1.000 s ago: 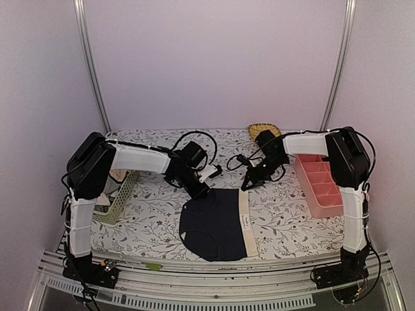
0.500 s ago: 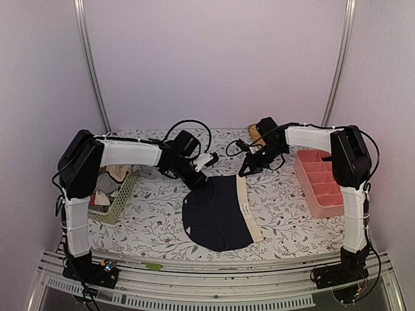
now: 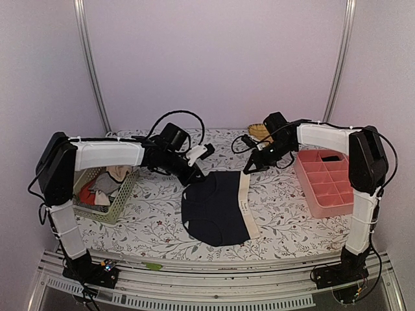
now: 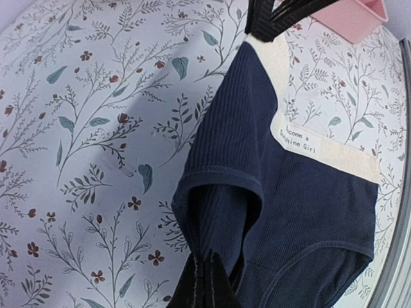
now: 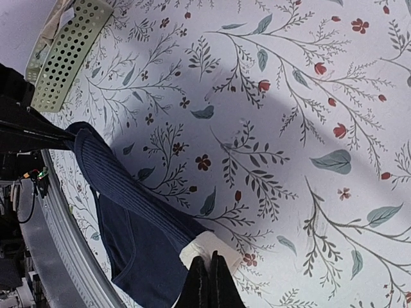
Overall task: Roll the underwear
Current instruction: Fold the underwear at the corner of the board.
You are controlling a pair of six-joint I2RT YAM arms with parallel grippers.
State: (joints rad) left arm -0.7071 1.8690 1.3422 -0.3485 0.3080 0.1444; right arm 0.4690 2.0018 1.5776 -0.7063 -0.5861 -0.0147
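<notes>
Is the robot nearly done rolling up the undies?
Not nearly. Done: one navy pair of underwear lies spread on the table. In hand: the left jaws are shut on its navy far corner, the right jaws on its beige waistband corner. Left: no roll has started, and more clothes wait in the green basket.
</notes>
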